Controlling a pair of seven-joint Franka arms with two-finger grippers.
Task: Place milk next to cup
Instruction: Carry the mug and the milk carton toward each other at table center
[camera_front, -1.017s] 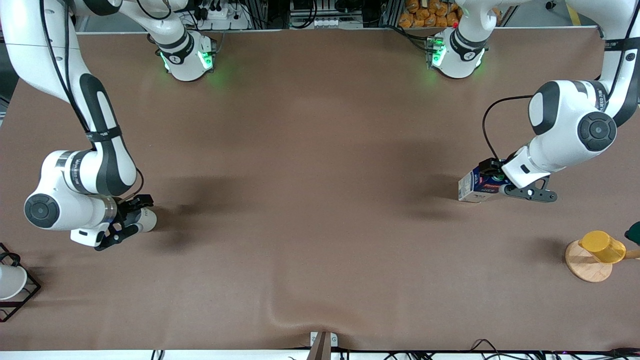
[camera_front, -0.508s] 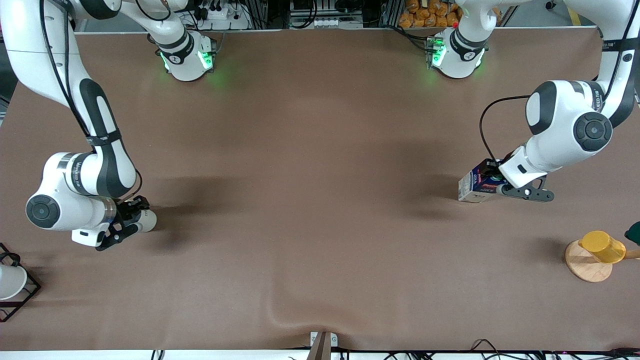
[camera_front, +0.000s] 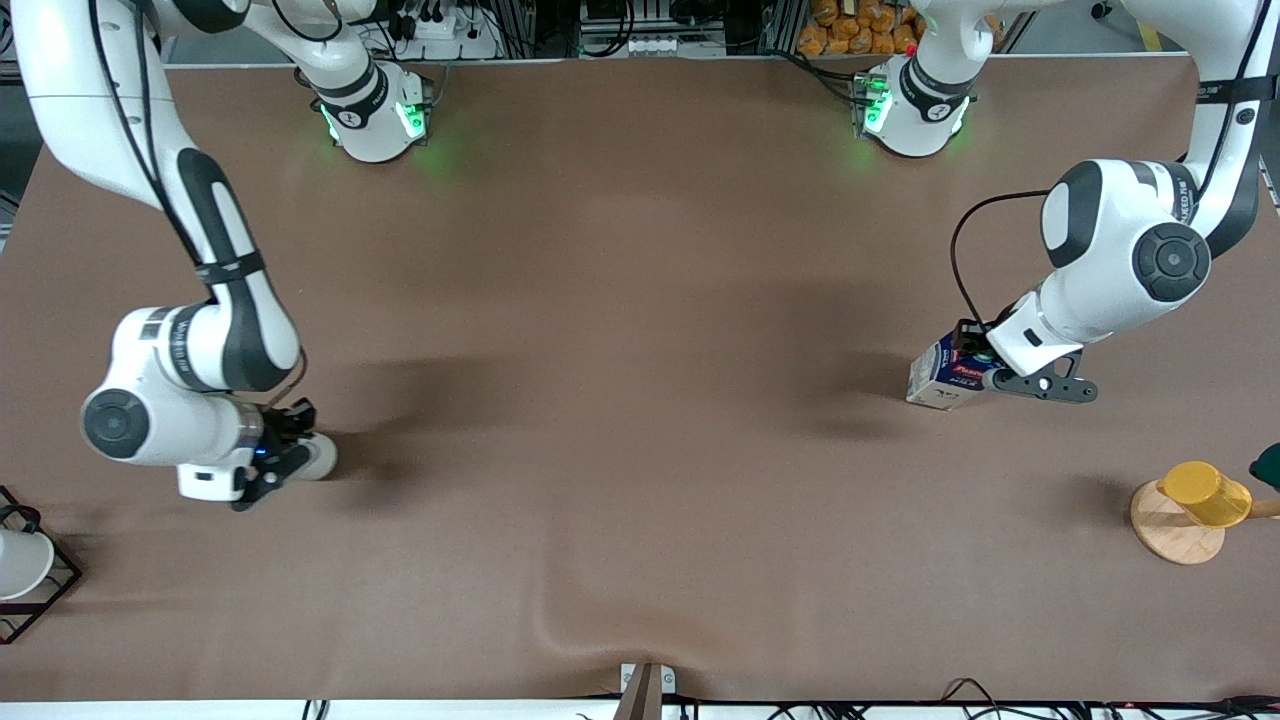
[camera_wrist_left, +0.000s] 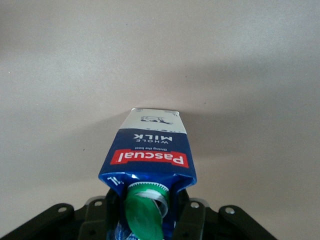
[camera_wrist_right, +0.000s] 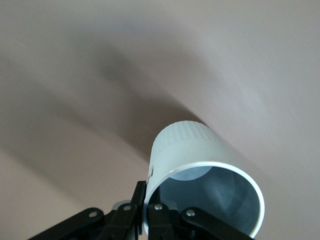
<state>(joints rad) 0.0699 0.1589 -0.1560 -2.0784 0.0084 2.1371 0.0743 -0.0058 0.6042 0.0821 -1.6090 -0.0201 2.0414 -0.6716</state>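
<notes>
Standing at the left arm's end of the table: milk (camera_front: 938, 378), cap (camera_wrist_left: 145, 212) on, clamped at its top by the left gripper (camera_front: 985, 365). Right arm's end: cup (camera_wrist_right: 205, 175), nothing inside, its rim pinched by the right gripper (camera_front: 290, 440). Well apart.

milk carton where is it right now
In the front view the milk carton is at the left arm's end of the table, clamped in the left gripper.

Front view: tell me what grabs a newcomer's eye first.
Both arms grip at once, at the table's two ends: the left end effector is shut on the milk, the right end effector on the cup. A yellow cup on a wooden disc sits nearer the camera than the milk.
</notes>
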